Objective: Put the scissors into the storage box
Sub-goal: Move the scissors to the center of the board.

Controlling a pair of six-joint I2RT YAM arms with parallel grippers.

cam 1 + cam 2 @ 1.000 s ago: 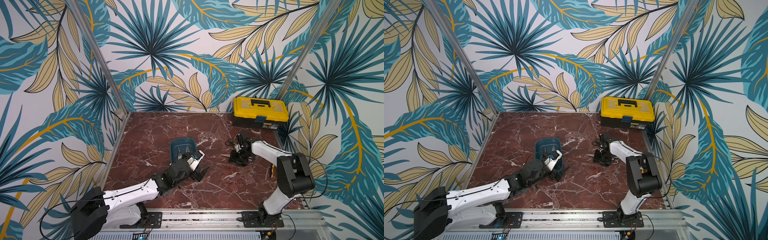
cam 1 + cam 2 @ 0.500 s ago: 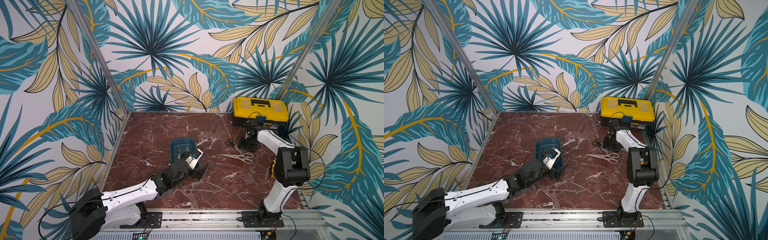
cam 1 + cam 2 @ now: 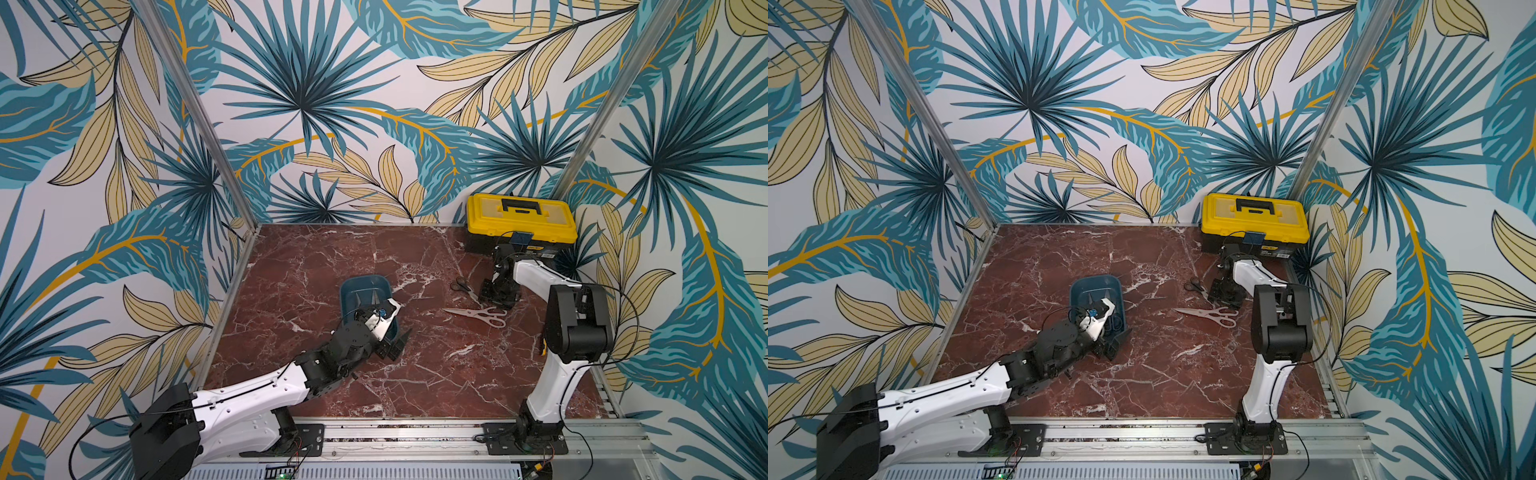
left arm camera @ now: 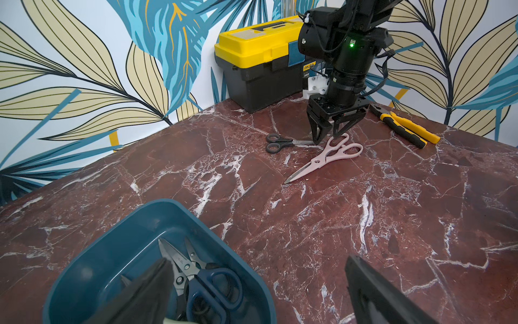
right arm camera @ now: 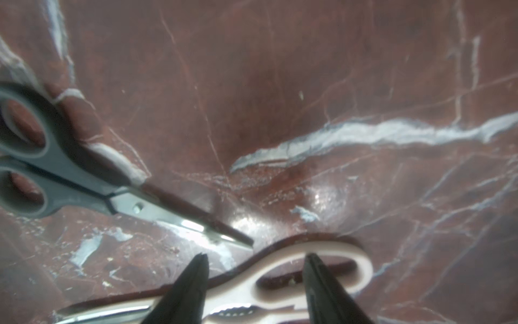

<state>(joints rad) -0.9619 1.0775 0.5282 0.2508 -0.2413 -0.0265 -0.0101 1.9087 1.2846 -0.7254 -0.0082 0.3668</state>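
Note:
The storage box [image 3: 348, 291] [image 3: 1076, 293] is a dark teal tub in mid-table. Blue-handled scissors [image 4: 213, 289] and steel blades [image 4: 179, 261] lie inside it. My left gripper [image 3: 392, 343] [image 4: 256, 262] is wide open at the box's near end, one finger over the box, the other over the marble. Small black-handled scissors [image 3: 463, 286] [image 5: 56, 168] and cream-handled scissors [image 3: 478, 313] [image 4: 328, 157] lie flat near the toolbox. My right gripper [image 4: 328, 137] [image 5: 256, 256] hangs open just over the cream handle loop, holding nothing.
A yellow-and-black toolbox [image 3: 519, 216] [image 3: 1254, 216] stands in the far right corner, right behind my right wrist. Yellow-and-black pliers [image 4: 406, 129] lie by the right wall. Patterned walls close in the marble table [image 3: 332, 257] on three sides.
My right arm swung back from mid-table toward the toolbox, uncovering the cream scissors, and its jaws widened a little. The left arm has barely moved.

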